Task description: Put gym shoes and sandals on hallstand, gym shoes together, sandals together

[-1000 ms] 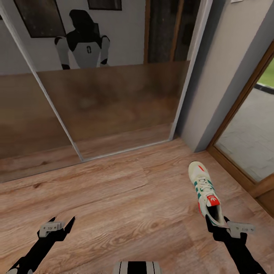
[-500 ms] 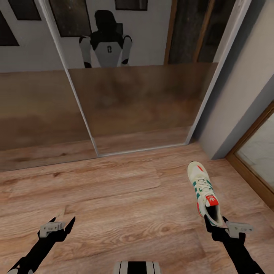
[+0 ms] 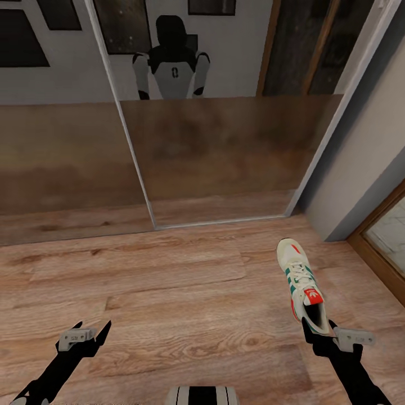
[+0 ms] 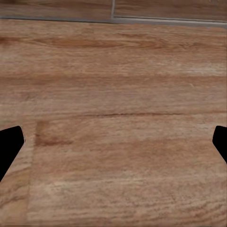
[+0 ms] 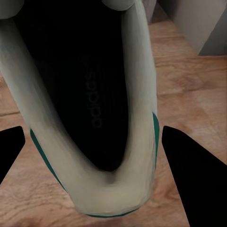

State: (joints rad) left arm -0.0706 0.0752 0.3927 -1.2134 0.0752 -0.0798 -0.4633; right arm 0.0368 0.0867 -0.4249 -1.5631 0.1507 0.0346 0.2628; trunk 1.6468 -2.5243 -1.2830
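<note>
One shoe (image 3: 301, 281) clamped by the heel in my right pincer (image 3: 318, 332), left (image 3: 85, 333) spread empty (rack and remaining footwear still ahead).

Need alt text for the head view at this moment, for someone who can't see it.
The right gripper holds a white gym shoe with green stripes by its heel, toe pointing forward over the wood corridor floor. The left gripper is open and empty; a mirrored sliding door ahead reflects the robot.

Home corridor: mirrored sliding doors (image 3: 214, 157), plank floor (image 3: 169, 292).
</note>
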